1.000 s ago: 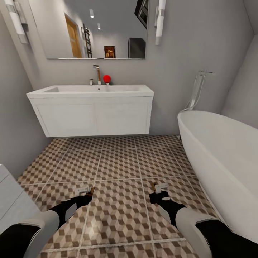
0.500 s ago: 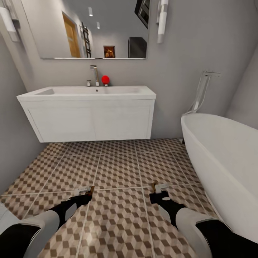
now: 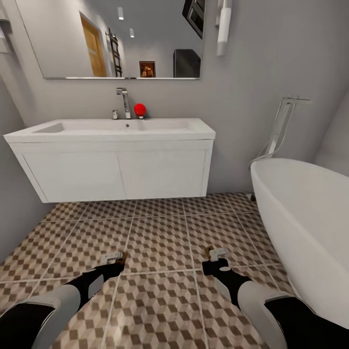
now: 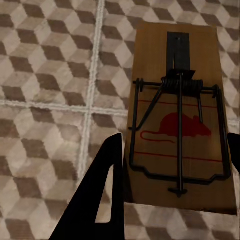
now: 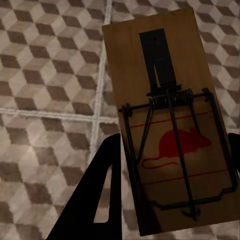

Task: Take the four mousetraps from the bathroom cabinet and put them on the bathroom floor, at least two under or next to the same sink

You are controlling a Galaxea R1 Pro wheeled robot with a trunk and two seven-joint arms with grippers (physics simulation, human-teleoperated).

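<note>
Here, held a trap [image 4: 179,130] in the left gripper [image 4: 172,187], above the floor [image 3: 160,232]. Gripped another trap [image 5: 170,130] in the right gripper [image 5: 170,185], sink [image 3: 116,127] well ahead.

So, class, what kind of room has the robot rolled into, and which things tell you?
A bathroom, almost certainly: a white rectangular basin with a chrome tap, an oval white bathtub, and a wide wall mirror above.

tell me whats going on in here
The robot stands in a bathroom facing the white sink, with a bathtub on its right. Each gripper is shut on a mousetrap: the left gripper holds one and the right gripper holds another, both above the patterned tile floor. Neither trap is on the floor yet.
</note>
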